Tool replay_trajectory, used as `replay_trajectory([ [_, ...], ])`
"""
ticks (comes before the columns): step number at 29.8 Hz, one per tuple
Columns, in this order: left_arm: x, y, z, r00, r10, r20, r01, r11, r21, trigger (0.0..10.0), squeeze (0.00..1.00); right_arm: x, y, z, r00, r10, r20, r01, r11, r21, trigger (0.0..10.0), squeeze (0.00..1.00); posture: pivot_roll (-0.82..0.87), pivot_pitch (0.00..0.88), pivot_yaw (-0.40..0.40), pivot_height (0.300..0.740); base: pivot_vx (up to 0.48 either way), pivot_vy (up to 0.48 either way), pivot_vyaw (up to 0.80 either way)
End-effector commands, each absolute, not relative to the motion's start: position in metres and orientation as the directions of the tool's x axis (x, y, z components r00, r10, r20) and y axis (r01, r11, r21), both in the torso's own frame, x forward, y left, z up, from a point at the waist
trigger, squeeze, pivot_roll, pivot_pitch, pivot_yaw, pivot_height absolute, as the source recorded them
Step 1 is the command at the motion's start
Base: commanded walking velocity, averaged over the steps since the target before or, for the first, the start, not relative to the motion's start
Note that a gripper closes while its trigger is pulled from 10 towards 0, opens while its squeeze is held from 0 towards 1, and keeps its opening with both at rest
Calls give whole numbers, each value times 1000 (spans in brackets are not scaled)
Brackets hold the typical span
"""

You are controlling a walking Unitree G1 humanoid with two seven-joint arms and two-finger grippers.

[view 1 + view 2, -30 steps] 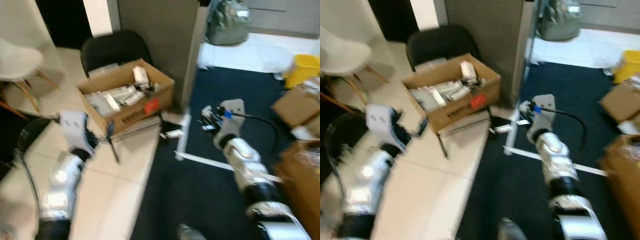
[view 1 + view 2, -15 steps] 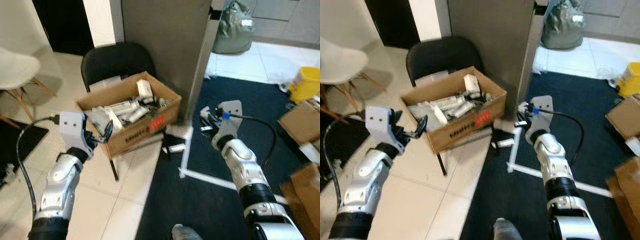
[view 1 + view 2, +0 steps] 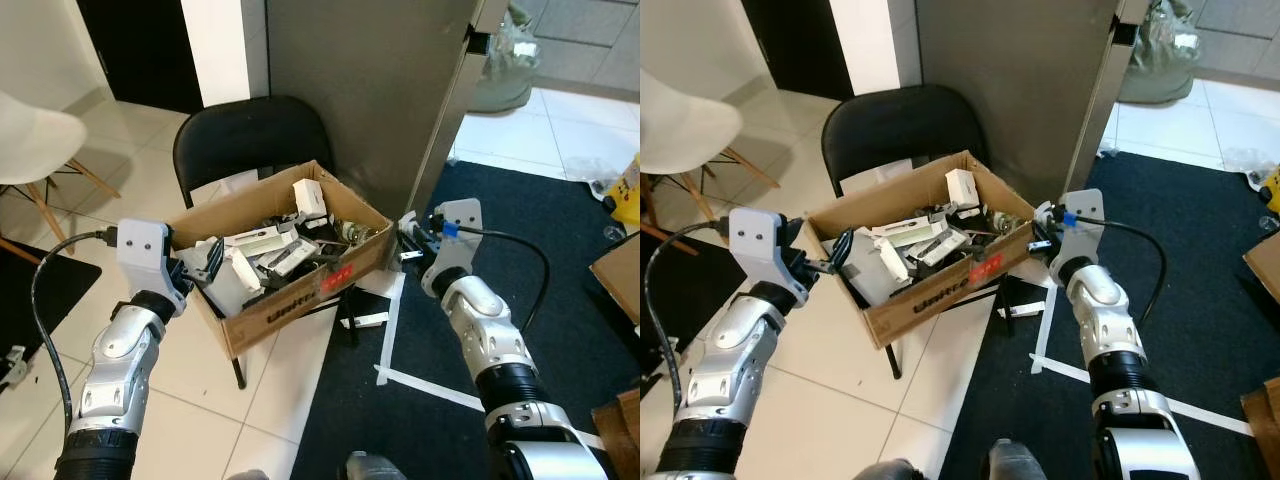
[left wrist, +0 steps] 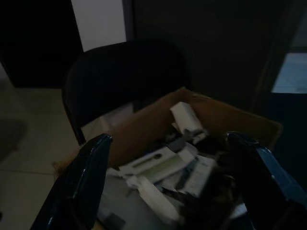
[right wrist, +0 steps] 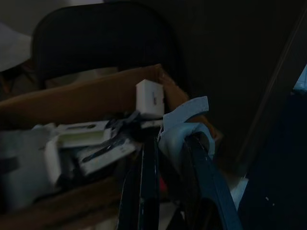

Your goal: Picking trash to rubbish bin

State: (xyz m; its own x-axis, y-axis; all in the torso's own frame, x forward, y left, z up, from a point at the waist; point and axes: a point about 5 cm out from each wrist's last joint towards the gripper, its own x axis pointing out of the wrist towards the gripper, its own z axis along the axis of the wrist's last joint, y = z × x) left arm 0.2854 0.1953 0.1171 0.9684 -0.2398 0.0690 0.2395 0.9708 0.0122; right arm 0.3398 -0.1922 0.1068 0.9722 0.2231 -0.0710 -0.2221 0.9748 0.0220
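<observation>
Right fingers [image 5: 201,167] pinching paper scrap [image 5: 184,122] beside box [image 3: 290,300]

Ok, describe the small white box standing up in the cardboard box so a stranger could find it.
Start at the black chair before the grey panel; an open brown cardboard box with a red label sits on it. The small white box stands at its far rim, upright above the flat-lying white packs.

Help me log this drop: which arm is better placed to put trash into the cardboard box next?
Right. The right gripper is shut on a crumpled paper scrap at the cardboard box edge; the left gripper is open.
</observation>
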Motion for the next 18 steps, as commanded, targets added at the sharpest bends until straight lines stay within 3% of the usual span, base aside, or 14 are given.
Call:
replay_trajectory([
  [1,286,194,117,968,-245,64,244,970,22,10000,0,340,-192,106,970,228,-79,-228,974,12,10000,0,-86,0,39,740,0,0,0],
  [3,286,193,117,968,-244,62,243,970,34,10000,0,340,-192,106,970,228,-79,-228,974,12,10000,0,-84,0,39,740,0,0,0],
  [13,286,193,116,969,-241,53,239,970,46,10000,0,340,-189,108,967,244,-74,-246,969,-24,10000,0,-79,0,38,740,0,-444,0],
  [18,286,194,116,973,-226,54,223,973,54,10000,0,344,-164,116,923,375,-85,-385,896,-222,10000,0,-67,0,30,740,0,0,0],
])
